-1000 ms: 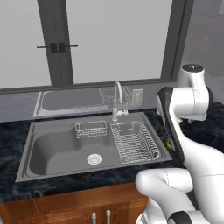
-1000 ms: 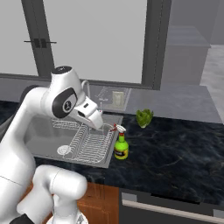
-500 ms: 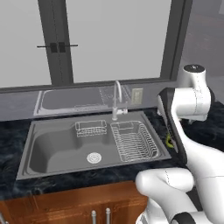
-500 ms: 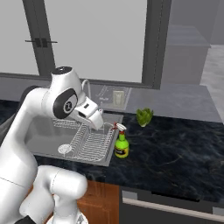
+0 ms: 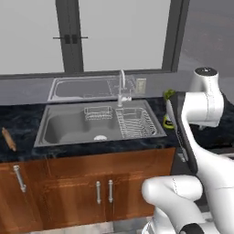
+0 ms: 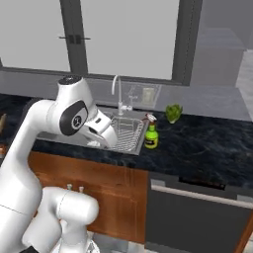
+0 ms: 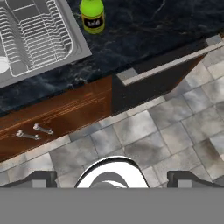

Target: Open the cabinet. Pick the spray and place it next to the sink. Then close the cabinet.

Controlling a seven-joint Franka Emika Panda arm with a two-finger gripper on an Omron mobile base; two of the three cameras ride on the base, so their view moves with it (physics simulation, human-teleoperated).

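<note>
The spray (image 6: 151,136), a small green bottle with a red-and-white nozzle, stands upright on the dark counter just right of the sink (image 6: 129,147). In the left base view my arm partly hides the spray (image 5: 168,122) beside the sink (image 5: 64,128). From the hand view the spray (image 7: 92,15) is far off at the top, next to the sink rim (image 7: 78,48). My gripper (image 6: 109,143) hangs in front of the counter edge, well back from the bottle. The gripper (image 7: 113,179) is open and empty, pointing down at the floor. The cabinet is in view.
A wire dish rack (image 5: 136,122) fills the sink's right half and the faucet (image 5: 122,87) rises behind it. A green vegetable (image 6: 173,112) lies on the counter behind the spray. A rolling pin (image 5: 8,138) lies at the far left. Below are low wooden doors (image 5: 100,192), a dishwasher (image 6: 197,207) and tiled floor (image 7: 153,131).
Both base views have pulled back from the counter, so the base has moved and the low doors now show. The spray stays where it stood. The gripper stays open.
</note>
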